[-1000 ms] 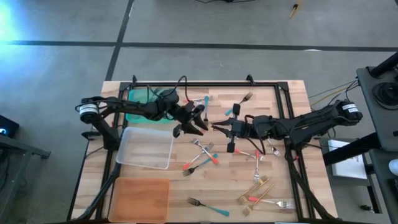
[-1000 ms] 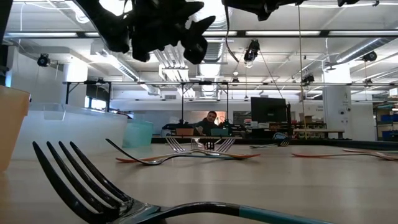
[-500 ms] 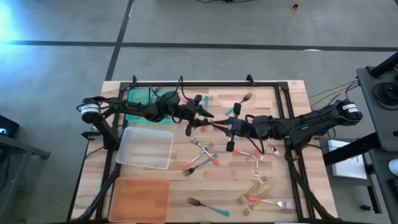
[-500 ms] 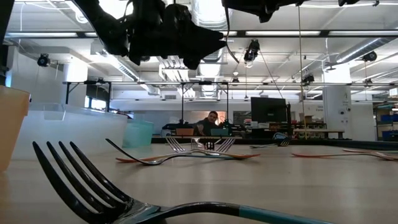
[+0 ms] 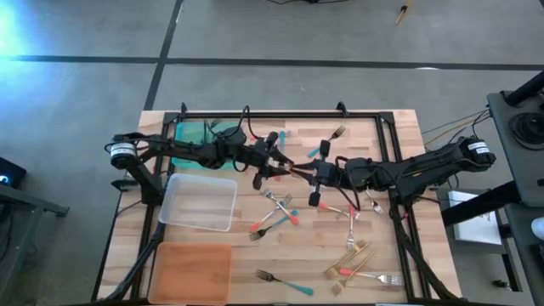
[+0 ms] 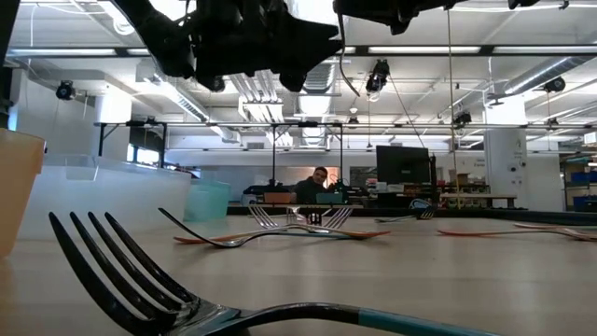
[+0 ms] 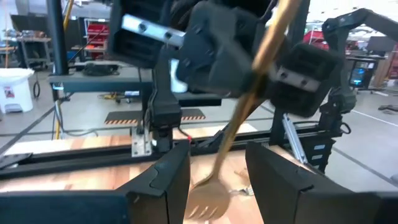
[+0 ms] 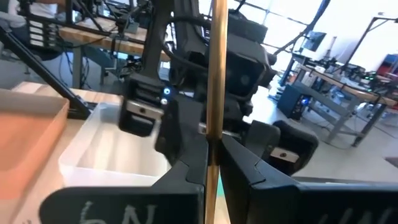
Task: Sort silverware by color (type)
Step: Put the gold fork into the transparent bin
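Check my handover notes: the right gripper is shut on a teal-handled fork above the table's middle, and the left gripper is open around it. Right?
One error: the fork is all gold, not teal-handled, as the right wrist view shows. The right gripper is shut on it and the left gripper is open around it.

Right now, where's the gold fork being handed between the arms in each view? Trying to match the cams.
High view: gold fork at table centre, between the left gripper and right gripper.
Low view: not visible; only dark gripper bodies at the top edge.
Left wrist view: the fork runs diagonally, tines between the left gripper's open fingers.
Right wrist view: handle stands vertical, pinched by the right gripper.
Shared landmark: clear tray, also in the right wrist view.
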